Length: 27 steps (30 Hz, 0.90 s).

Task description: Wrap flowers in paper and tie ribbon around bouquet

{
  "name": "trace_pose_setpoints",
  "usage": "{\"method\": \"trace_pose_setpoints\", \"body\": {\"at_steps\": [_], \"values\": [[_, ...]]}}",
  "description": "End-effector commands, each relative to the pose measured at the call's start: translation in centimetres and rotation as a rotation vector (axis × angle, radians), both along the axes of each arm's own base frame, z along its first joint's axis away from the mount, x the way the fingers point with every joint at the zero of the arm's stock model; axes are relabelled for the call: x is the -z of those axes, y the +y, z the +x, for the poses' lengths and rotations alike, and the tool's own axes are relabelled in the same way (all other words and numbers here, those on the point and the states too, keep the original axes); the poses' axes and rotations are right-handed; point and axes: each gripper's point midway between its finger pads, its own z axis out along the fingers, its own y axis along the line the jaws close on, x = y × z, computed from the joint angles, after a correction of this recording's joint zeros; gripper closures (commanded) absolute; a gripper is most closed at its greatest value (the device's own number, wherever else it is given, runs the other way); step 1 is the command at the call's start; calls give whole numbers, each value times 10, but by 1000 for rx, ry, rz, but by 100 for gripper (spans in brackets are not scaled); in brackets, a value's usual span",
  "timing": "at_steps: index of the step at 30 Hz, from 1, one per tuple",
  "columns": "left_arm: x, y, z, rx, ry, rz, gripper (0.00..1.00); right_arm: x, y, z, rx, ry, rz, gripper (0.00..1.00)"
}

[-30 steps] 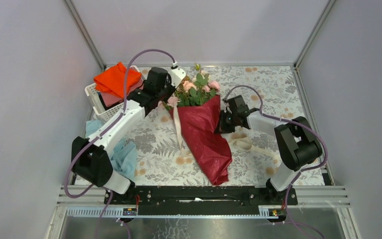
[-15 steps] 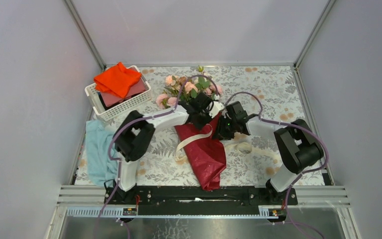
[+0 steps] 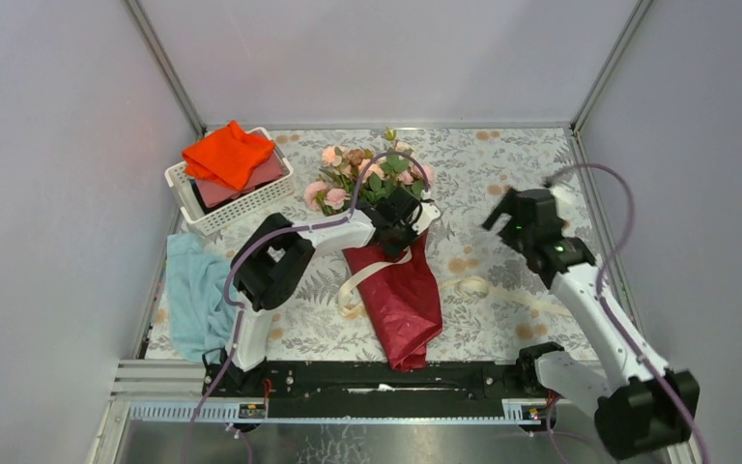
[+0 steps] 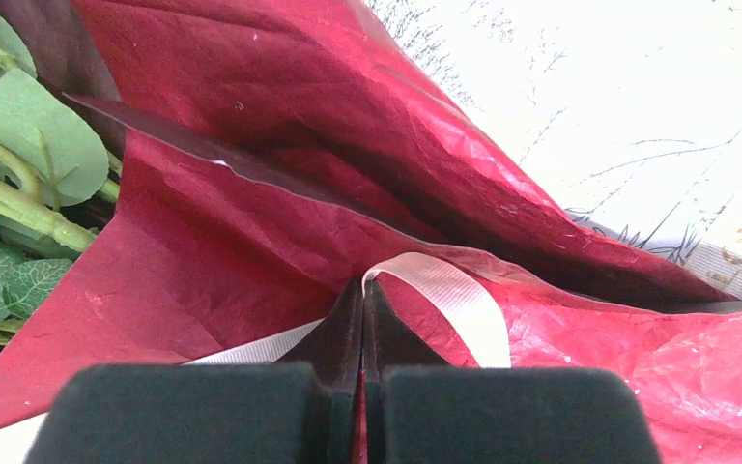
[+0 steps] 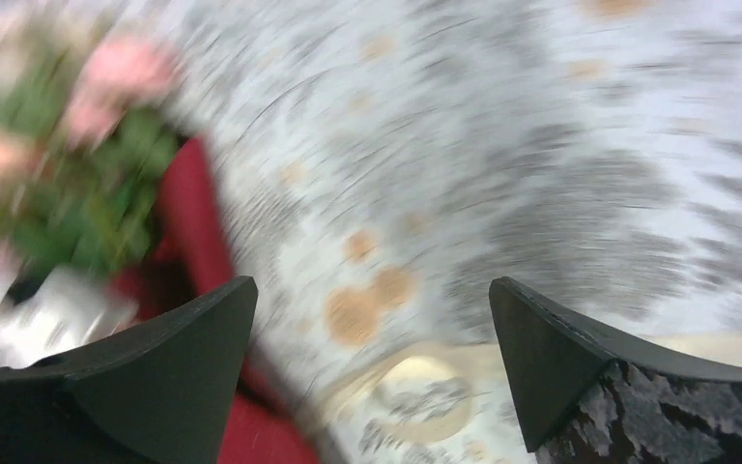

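The bouquet lies on the table with the flowers point(image 3: 367, 179) at the far end and the dark red paper point(image 3: 401, 300) cone pointing toward me. My left gripper point(image 3: 402, 218) rests on the cone's upper part, shut on the cream ribbon point(image 4: 444, 295), which comes out from between its tips point(image 4: 362, 285) over the paper point(image 4: 251, 193). The ribbon point(image 3: 359, 287) loops at the cone's left and trails right point(image 3: 483, 287) across the table. My right gripper point(image 3: 505, 209) hangs open above the table to the right of the bouquet, holding nothing; its blurred view shows the ribbon point(image 5: 425, 372) loop below it.
A white basket point(image 3: 237, 215) holding an orange cloth point(image 3: 227, 155) stands at the back left. A light blue cloth point(image 3: 193, 295) lies at the left edge. Grey walls close in the table on three sides.
My right gripper opened, let go of the paper cone's side and swung up and away to the right. My left arm crossed from the left onto the bouquet, bringing the ribbon over the paper.
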Motion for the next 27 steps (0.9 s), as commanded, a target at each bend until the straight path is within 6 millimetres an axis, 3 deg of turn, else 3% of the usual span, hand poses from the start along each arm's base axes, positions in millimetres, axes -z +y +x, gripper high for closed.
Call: {"method": "trace_pose_setpoints", "body": {"at_steps": [1, 5, 13, 18, 23, 25, 27], "values": [[26, 4, -30, 20, 78, 44, 100, 28, -117, -48, 553, 71, -91, 0], [20, 3, -30, 25, 60, 37, 100, 58, -163, -79, 852, 139, -56, 0], [11, 3, -33, 40, 49, 24, 100, 110, -207, -126, 1211, 268, -67, 0], [11, 6, -32, 41, 37, 37, 100, 139, -221, -130, 1289, 284, 4, 0], [10, 6, -33, 47, 33, 42, 100, 149, -223, -125, 1278, 328, 47, 1], [10, 6, -32, 47, 28, 45, 100, 153, -221, -126, 1281, 330, 73, 12], [7, 5, -32, 52, 21, 43, 100, 156, -221, -128, 1304, 322, 99, 38]]}}
